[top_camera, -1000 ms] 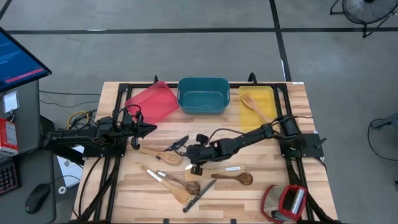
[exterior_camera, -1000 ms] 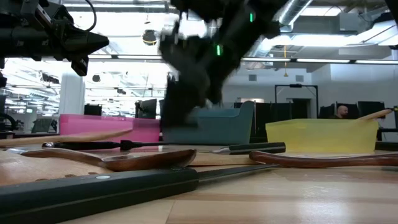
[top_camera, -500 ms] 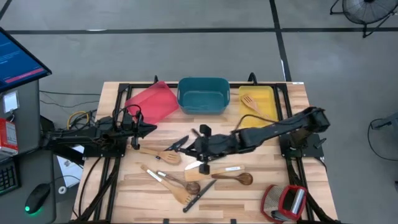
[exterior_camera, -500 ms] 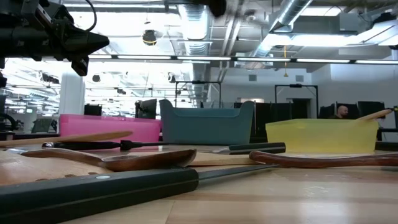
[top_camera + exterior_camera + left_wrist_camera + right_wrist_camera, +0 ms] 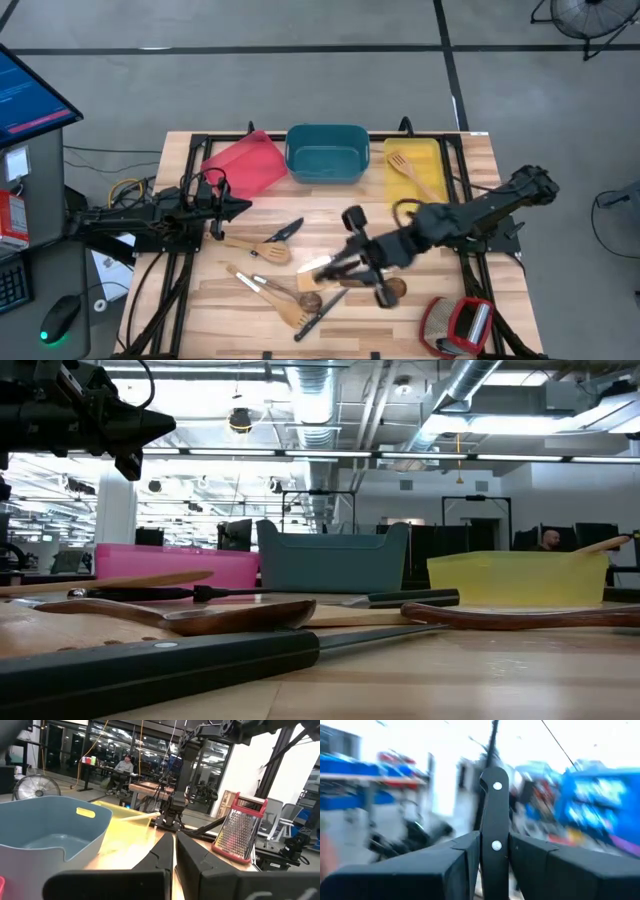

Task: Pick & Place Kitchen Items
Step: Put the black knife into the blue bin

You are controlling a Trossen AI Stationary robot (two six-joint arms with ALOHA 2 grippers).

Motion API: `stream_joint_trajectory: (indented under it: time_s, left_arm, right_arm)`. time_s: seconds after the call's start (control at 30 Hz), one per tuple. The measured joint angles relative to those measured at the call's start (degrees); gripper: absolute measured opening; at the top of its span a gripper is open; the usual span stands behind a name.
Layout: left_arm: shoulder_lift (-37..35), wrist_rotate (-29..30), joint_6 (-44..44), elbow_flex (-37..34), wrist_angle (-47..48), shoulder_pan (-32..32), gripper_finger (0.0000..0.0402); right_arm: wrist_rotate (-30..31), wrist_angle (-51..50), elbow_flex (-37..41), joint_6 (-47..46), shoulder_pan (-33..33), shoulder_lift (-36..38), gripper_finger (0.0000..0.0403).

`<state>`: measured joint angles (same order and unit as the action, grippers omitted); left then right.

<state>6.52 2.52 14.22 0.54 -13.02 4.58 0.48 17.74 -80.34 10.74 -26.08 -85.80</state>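
Observation:
My right gripper [image 5: 345, 263] is raised over the middle of the table and is shut on a slim black-handled knife [image 5: 495, 795]. It is above the low view's field. My left gripper [image 5: 240, 207] is shut and empty, held above the table's left side; it also shows in the low view [image 5: 150, 428]. On the table lie a light slotted spatula [image 5: 255, 248], a small knife [image 5: 285, 230], several wooden utensils [image 5: 285, 298], a dark spoon [image 5: 378, 289] and a long knife [image 5: 320, 316]. One slotted spatula [image 5: 405, 168] lies in the yellow tray [image 5: 432, 155]. My right gripper pinches the knife's black riveted handle [image 5: 495, 832] between its two fingers. The handle reaches out past the fingertips. The knife is lifted clear of the table. Its blade is hidden.
A red tray [image 5: 245, 165], a teal tray [image 5: 325, 152] and the yellow tray stand along the far edge. A red-and-silver grater [image 5: 458, 325] stands at the near right corner. A person sits in the room behind [image 5: 548, 540].
My right gripper has risen from table height out of the low view and gone toward the table's right and near edges, its arm swinging up. The utensils on the table have stayed where they were.

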Motion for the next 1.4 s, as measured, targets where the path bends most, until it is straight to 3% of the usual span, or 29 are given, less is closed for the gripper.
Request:
stream_joint_trajectory:
  time_s: [0.13, 0.33, 0.63, 0.93, 1.1, 1.27, 1.4]
  left_arm:
    - [0.0, 0.0, 0.0, 0.0, -0.1, 0.0, 0.0003]
    - [0.0, 0.0, 0.0, 0.0, -0.2, 0.0, 0.0003]
    - [0.0, 0.0, 0.0, 0.0, -0.5, 0.0, 0.0003]
    - [0.0, 0.0, 0.0, 0.0, -0.9, 0.0, 0.0003]
    - [0.0, 0.0, 0.0, 0.0, -1.1, 0.0, 0.0003]
    - [0.0, 0.0, 0.0, 0.0, -1.3, 0.0, 0.0003]
    - [0.0, 0.0, 0.0, 0.0, -1.3, 0.0, 0.0003]
  right_arm:
    - [-4.9, 6.2, -0.1, 4.2, -2.2, 0.4, 0.0098]
    - [-4.2, 6.4, -0.1, 5.7, -3.0, 0.4, 0.0098]
    - [9.4, -2.8, -0.1, 6.4, 1.8, 0.4, 0.0098]
    - [22.2, -17.5, -0.1, 6.3, 16.8, -1.4, 0.0099]
    - [20.0, -16.0, -0.1, 9.8, 26.5, -5.8, 0.0099]
    - [11.8, -13.2, 0.0, 12.2, 34.6, -12.0, 0.0099]
    - [8.6, -12.3, -0.1, 11.3, 39.9, -14.9, 0.0099]
